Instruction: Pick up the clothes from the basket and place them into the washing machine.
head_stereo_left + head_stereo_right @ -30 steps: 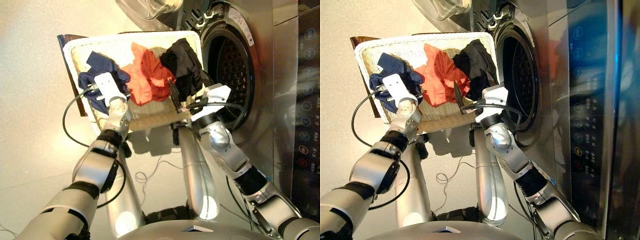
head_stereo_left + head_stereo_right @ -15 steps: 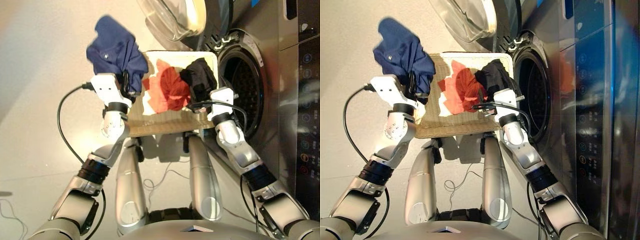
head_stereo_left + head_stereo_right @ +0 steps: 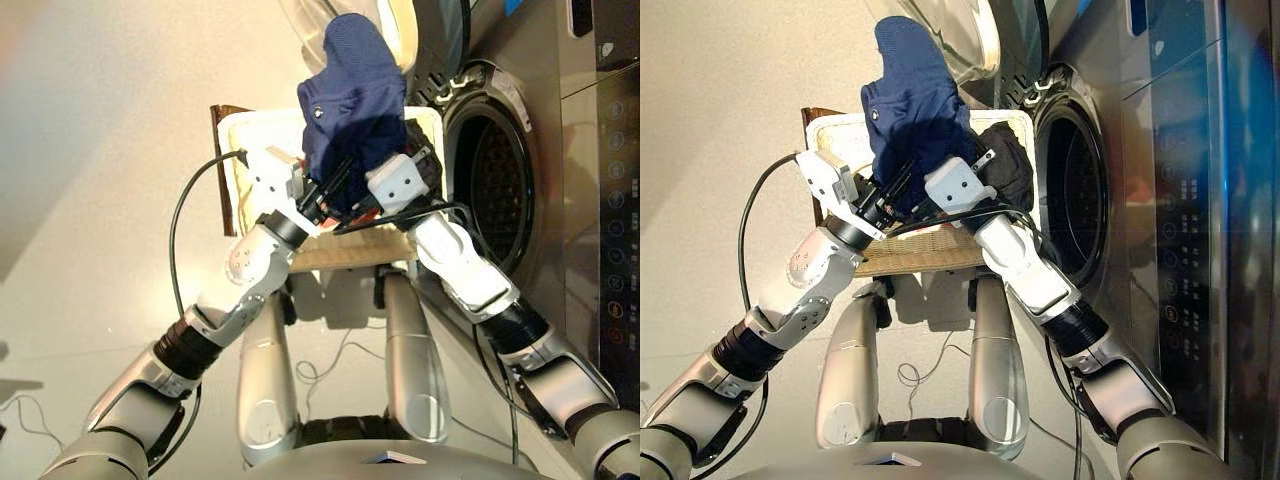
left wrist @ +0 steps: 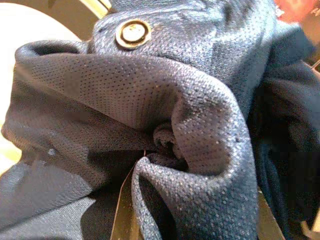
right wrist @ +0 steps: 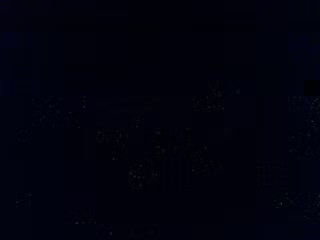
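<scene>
My left gripper point(image 3: 328, 188) is shut on the navy blue garment point(image 3: 352, 95), which stands bunched above the cream wicker basket point(image 3: 238, 140). In the left wrist view the navy cloth point(image 4: 165, 115) fills the frame. My right gripper's wrist reaches into the same cloth from the right; its tips are buried in it, and the right wrist view is dark. The black garment point(image 3: 1008, 172) lies at the basket's right end. A sliver of the orange-red garment point(image 4: 302, 7) shows past the navy one. The washing machine point(image 3: 530, 150) stands to the right, its drum mouth point(image 3: 495, 190) open.
The round glass door point(image 3: 395, 25) hangs open above the basket's far side. A dark glossy control panel point(image 3: 620, 210) runs down the right edge. A brown board point(image 3: 219, 160) lies under the basket's left side. Thin cables point(image 3: 325, 355) trail on the floor.
My left arm has swung the navy garment from left of the basket to over its middle. The right gripper has left the black garment and met the navy cloth.
</scene>
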Available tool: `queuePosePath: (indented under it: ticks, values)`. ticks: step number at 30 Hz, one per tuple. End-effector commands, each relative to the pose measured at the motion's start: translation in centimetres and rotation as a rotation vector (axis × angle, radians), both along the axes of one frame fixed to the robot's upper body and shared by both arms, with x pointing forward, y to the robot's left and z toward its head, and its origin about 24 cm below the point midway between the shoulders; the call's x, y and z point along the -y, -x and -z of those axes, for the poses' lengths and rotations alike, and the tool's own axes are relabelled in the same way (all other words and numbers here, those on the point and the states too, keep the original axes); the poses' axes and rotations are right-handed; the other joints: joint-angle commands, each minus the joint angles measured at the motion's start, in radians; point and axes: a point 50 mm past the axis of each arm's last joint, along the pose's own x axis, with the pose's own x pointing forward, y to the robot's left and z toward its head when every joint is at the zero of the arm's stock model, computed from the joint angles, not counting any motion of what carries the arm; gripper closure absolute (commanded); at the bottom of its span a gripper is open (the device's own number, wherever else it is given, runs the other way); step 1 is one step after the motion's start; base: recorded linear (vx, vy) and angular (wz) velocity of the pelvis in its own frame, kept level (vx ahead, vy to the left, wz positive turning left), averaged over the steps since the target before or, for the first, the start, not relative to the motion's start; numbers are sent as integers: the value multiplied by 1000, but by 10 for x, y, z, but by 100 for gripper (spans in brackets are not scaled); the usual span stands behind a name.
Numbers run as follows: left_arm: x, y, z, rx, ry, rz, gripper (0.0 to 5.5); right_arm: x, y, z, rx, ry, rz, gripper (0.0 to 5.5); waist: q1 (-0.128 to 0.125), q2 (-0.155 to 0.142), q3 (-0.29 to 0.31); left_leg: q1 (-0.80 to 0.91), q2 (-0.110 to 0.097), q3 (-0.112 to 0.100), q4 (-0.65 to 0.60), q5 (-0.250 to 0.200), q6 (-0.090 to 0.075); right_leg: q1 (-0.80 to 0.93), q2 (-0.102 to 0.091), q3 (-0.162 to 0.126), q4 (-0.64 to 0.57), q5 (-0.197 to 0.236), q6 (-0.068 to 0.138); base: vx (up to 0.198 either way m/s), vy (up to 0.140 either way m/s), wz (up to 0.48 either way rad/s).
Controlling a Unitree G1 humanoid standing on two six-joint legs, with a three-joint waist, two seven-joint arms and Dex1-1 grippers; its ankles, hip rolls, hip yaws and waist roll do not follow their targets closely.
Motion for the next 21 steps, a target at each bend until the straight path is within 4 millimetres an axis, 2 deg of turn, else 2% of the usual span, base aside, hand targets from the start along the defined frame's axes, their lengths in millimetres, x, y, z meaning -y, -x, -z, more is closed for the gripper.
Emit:
queuePosePath:
  ticks: [1,6,12,13,14,18,20,21]
  values:
    - [25,26,-3,40,-51,227,550,-24,25,-73,340,19,-166,0,-12,11,-16,20,2,-43,66,-54,-2,110,11,-8,-135,49,26,0,0,0]
    - [24,22,10,-9,-129,232,550,-33,39,-85,401,-14,-234,0,-13,3,-16,13,2,-50,69,-52,-2,105,13,-10,-128,50,26,0,0,0]
    - [19,20,11,6,-179,218,550,-29,46,-85,402,-49,-262,0,-14,-5,-16,-5,5,-60,89,-56,0,90,9,-18,-100,41,28,0,0,0]
    - [19,20,11,6,-181,218,550,-28,47,-85,406,-47,-260,339,-14,-3,-16,-6,5,-62,90,-56,0,87,8,-19,-97,40,29,0,0,0]
    - [19,20,11,12,-184,214,550,-27,47,-84,409,-48,-253,550,-13,-2,-16,-10,5,-63,92,-55,0,85,6,-20,-93,40,29,0,0,0]
    - [20,20,9,25,-184,213,550,-22,46,-81,409,-63,-232,550,-12,4,-16,-16,2,-67,93,-52,1,84,3,-22,-95,42,31,0,0,0]
    - [18,20,7,34,-180,201,395,-17,43,-77,401,-69,-195,550,-12,11,-16,-17,-1,-66,86,-47,2,80,2,-24,-96,45,32,0,0,0]
    - [19,20,7,34,-180,201,336,-17,43,-76,402,-68,-195,550,-12,12,-16,-16,-1,-66,86,-47,2,80,2,-24,-97,45,32,0,0,0]
